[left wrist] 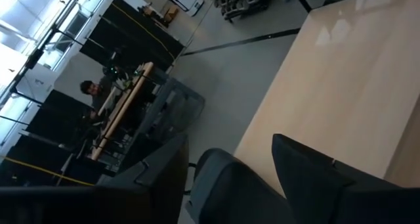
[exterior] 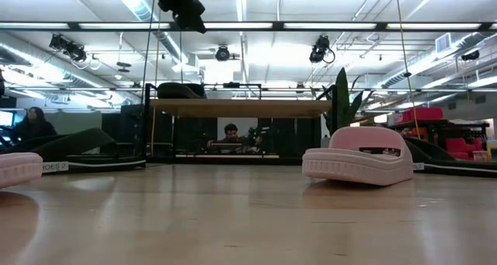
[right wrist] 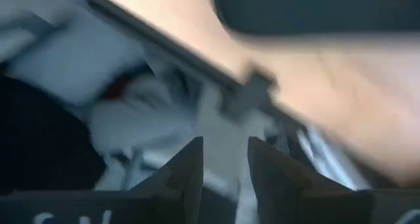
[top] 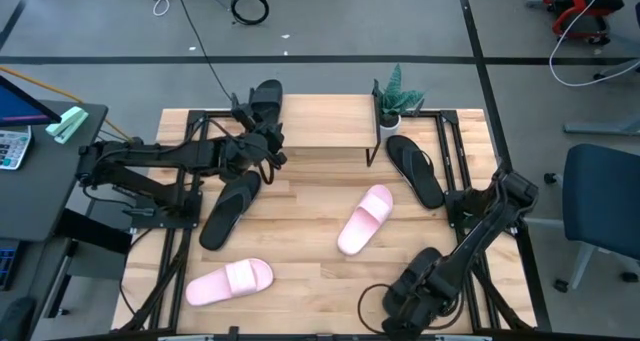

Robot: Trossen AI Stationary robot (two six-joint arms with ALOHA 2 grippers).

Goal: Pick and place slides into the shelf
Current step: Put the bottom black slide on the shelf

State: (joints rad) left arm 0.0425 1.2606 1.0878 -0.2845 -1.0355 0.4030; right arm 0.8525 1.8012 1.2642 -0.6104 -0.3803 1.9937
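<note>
On the slatted pale-wood worktop [top: 300, 281] lie two soft pink wide-band slides [top: 229, 281] [top: 365, 219] lower centre and two flat black flip-flops [top: 230, 209] [top: 415, 169]. One black wide-band slide [top: 265, 99] sits on the smooth-boarded shelf [top: 325, 121], upper centre, under the spread left gripper [top: 268, 146]. The right gripper [top: 415, 296], lower right, is slightly parted, holding nothing.

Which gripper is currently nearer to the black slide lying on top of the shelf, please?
Left. The left gripper hovers right beside the black slide on the shelf; the right gripper sits at the table's opposite near edge.
</note>
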